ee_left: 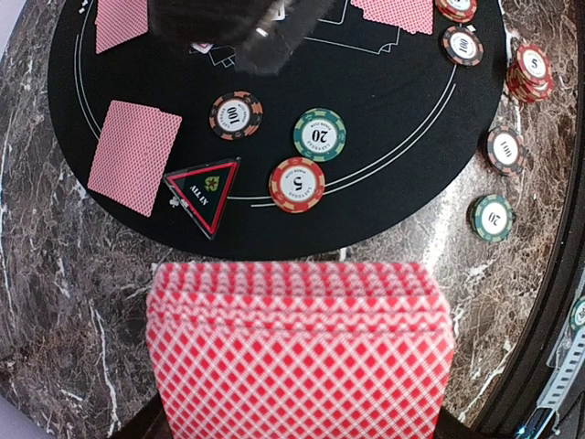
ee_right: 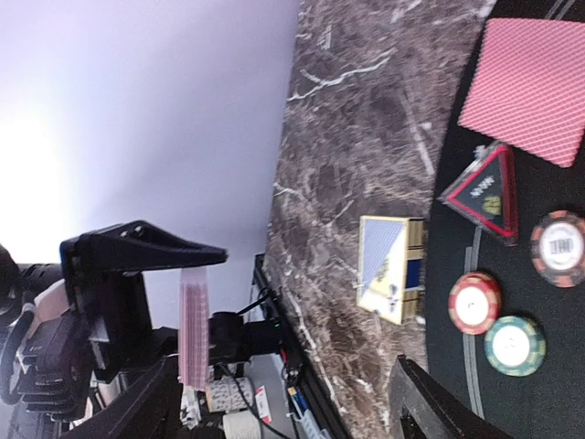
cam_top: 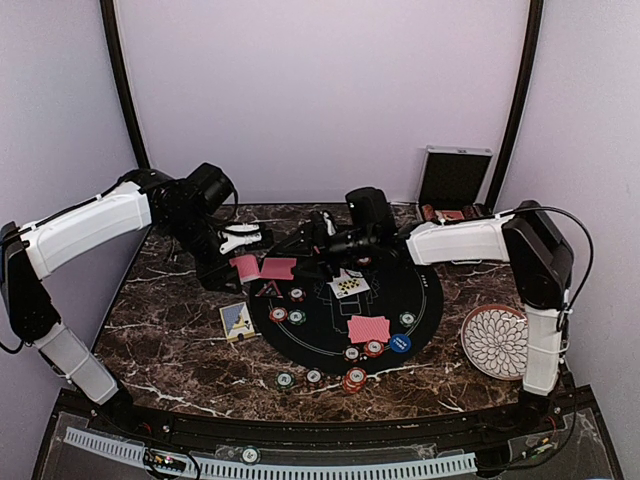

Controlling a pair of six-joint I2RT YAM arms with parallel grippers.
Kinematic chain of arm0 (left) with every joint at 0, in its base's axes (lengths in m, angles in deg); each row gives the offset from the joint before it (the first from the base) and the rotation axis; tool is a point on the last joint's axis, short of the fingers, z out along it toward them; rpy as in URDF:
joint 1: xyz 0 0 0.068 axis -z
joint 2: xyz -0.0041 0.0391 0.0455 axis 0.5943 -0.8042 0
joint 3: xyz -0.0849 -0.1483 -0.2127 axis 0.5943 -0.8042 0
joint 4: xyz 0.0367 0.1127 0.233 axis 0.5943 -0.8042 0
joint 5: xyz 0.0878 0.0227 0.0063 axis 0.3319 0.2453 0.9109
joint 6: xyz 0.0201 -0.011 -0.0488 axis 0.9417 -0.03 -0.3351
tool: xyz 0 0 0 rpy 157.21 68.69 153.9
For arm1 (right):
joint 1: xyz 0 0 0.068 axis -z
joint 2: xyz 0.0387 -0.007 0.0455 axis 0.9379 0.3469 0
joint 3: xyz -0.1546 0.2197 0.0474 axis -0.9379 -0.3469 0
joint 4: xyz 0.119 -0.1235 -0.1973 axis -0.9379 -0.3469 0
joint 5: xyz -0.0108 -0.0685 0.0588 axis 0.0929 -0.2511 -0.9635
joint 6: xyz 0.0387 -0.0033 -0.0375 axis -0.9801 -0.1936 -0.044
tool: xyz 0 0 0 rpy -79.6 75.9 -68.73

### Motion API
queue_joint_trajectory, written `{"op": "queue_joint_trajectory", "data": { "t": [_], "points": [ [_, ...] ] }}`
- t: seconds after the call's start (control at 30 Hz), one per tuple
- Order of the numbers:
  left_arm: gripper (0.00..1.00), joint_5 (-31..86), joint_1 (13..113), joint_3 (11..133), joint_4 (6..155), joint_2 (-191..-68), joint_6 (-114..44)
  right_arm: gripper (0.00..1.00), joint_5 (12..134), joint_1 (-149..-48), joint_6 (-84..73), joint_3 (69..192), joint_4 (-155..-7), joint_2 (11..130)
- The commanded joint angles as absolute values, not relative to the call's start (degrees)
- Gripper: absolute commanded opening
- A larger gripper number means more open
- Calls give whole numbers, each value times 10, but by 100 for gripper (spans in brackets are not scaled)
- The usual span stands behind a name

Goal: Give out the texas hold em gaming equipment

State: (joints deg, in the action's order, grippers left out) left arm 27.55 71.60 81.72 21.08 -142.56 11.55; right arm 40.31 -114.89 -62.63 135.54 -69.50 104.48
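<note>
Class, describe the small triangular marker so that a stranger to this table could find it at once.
Start at the round black mat on the marble table. Close to its edge, between a face-down red-backed card and a red chip marked 5, lies the marker. It alone has three corners, black with a red border and the words ALL IN; its neighbours are round or rectangular.
</note>
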Motion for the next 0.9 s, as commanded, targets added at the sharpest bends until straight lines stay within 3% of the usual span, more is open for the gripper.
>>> {"op": "queue_joint_trajectory", "data": {
  "t": [0.0, 0.87],
  "points": [
    [0, 260, 713, 842, 204, -1415, 107, 78, 341, -1171, -720, 1349, -522, 1061],
    [0, 254, 713, 848, 202, -1419, 107, 71, 314, -1231, -791, 1463, -464, 1172]
  ]
}}
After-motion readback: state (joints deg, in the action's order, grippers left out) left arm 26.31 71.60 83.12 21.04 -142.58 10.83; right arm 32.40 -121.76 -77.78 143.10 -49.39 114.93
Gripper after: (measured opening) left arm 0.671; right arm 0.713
